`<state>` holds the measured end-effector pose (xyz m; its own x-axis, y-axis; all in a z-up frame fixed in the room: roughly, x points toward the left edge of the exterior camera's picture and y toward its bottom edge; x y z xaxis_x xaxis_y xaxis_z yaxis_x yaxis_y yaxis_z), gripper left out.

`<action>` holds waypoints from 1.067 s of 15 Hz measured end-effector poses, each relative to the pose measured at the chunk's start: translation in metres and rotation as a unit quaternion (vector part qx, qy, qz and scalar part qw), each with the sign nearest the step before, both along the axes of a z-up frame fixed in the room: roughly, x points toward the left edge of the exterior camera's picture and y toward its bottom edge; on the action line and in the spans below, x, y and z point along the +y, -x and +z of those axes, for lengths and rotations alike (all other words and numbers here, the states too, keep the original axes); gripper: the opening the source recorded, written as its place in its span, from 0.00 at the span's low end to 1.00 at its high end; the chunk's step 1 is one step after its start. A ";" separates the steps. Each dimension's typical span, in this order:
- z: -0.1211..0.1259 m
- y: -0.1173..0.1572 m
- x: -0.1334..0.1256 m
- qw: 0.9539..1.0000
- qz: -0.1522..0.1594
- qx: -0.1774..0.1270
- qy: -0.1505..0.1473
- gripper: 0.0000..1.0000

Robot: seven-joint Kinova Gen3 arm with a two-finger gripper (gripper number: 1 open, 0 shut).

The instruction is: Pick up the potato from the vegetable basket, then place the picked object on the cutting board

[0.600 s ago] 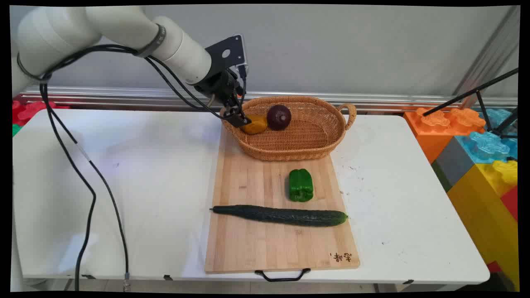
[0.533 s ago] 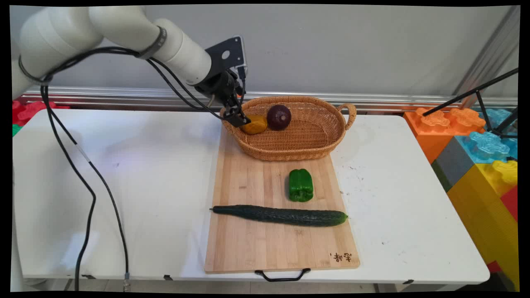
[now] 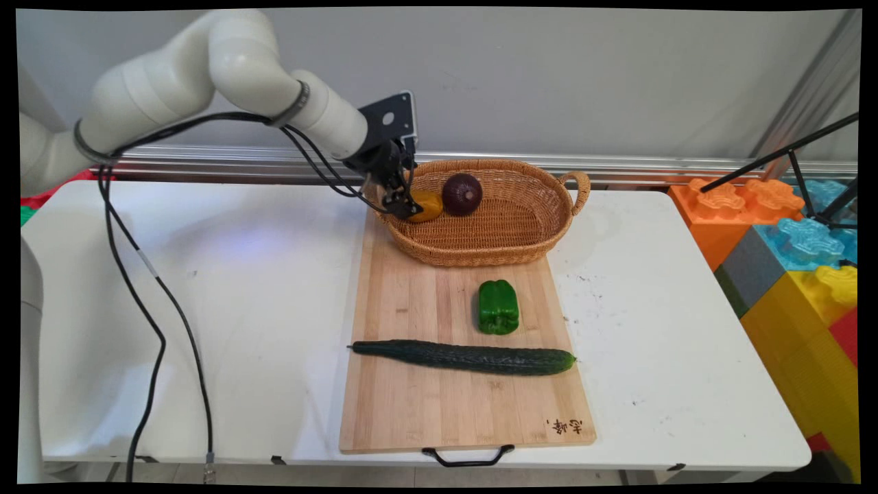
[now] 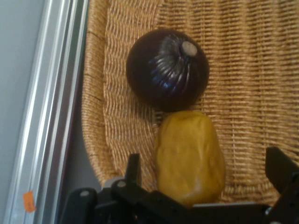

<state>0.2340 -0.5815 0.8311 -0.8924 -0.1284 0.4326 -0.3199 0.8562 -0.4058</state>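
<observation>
Woven wicker basket (image 3: 511, 233), glossy dark onion (image 4: 167, 70), matt wooden board (image 3: 425, 405).

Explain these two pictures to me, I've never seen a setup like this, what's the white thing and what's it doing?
The white thing is a robot arm with a black two-fingered hand. One picture looks down across the table from a fixed camera. The other comes from a camera on the hand itself. On the table lies a wooden board with a cucumber and a green pepper, and a wicker basket at its far end. In the basket sit a yellow vegetable and a dark onion, touching. The hand is open, its fingers either side of the yellow one. It holds nothing.
</observation>
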 end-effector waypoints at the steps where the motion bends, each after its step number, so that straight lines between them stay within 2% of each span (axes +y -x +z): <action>1: -0.006 0.001 -0.005 1.000 -0.002 0.001 -0.001 1.00; 6: -0.033 0.002 -0.028 1.000 0.000 0.002 -0.003 1.00; 10: -0.044 0.002 -0.035 1.000 0.005 0.004 -0.010 1.00; 11: -0.046 0.003 -0.035 1.000 0.006 0.004 -0.013 0.00; 16: -0.049 0.005 -0.032 1.000 0.010 0.008 -0.020 0.00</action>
<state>0.2288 -0.6134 0.7819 -0.8825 -0.1649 0.4404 -0.3440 0.8650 -0.3653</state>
